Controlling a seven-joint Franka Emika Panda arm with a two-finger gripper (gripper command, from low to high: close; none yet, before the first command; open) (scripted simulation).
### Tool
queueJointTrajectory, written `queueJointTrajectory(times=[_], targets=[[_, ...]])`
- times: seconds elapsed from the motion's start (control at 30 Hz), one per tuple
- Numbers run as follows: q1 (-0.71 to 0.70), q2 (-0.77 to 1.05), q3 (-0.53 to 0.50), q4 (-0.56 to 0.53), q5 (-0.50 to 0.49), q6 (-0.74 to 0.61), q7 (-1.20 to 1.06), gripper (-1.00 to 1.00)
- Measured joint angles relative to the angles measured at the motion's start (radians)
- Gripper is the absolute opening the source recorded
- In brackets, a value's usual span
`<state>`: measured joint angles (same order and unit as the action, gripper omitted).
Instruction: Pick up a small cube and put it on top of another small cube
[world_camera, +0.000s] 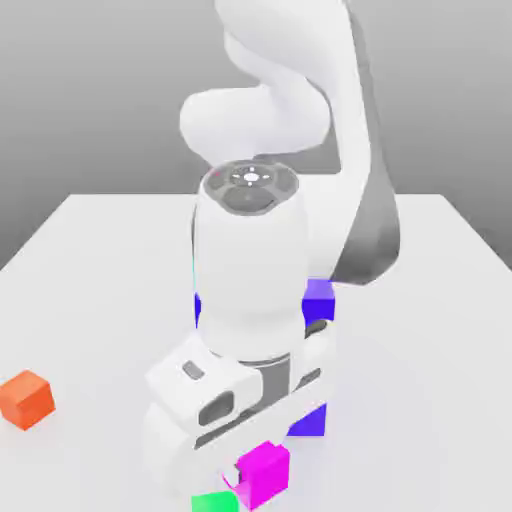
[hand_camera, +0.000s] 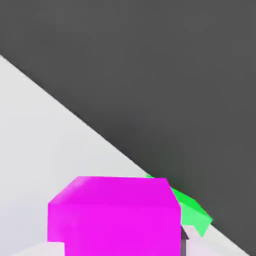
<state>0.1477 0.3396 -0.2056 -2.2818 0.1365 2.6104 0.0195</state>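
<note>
I see the white arm bending low over the worktop (world_camera: 90, 250), with its hand down near the front edge. The jaws (world_camera: 240, 478) are shut tight on the small pink cube (world_camera: 266, 470). The cube sits right at the front edge of the worktop, a bit toward the exterior view's right of the hand. In the hand view the pink cube (hand_camera: 117, 215) is big and close, right under the camera.

A green block (world_camera: 212, 502) pokes out just beside the pink cube, at the very front edge. In the hand view the green block (hand_camera: 192, 210) peeks out from behind the pink cube, close against it. I cannot tell if the two are touching.

A big blue-purple block (world_camera: 318, 298) stands behind the arm, near the middle of the worktop. Most of it is hidden by the arm.

A small orange cube (world_camera: 26, 398) sits by itself near the worktop's edge on the exterior view's left, well apart from the pink cube.
</note>
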Motion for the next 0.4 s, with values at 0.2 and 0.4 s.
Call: queueJointTrajectory(times=[0.2, 0.4], targets=[[-0.017, 0.054, 0.014, 0.003, 0.024, 0.049, -0.015, 1.0], [-0.001, -0.035, -0.011, -0.003, -0.015, -0.03, 0.013, 1.0]])
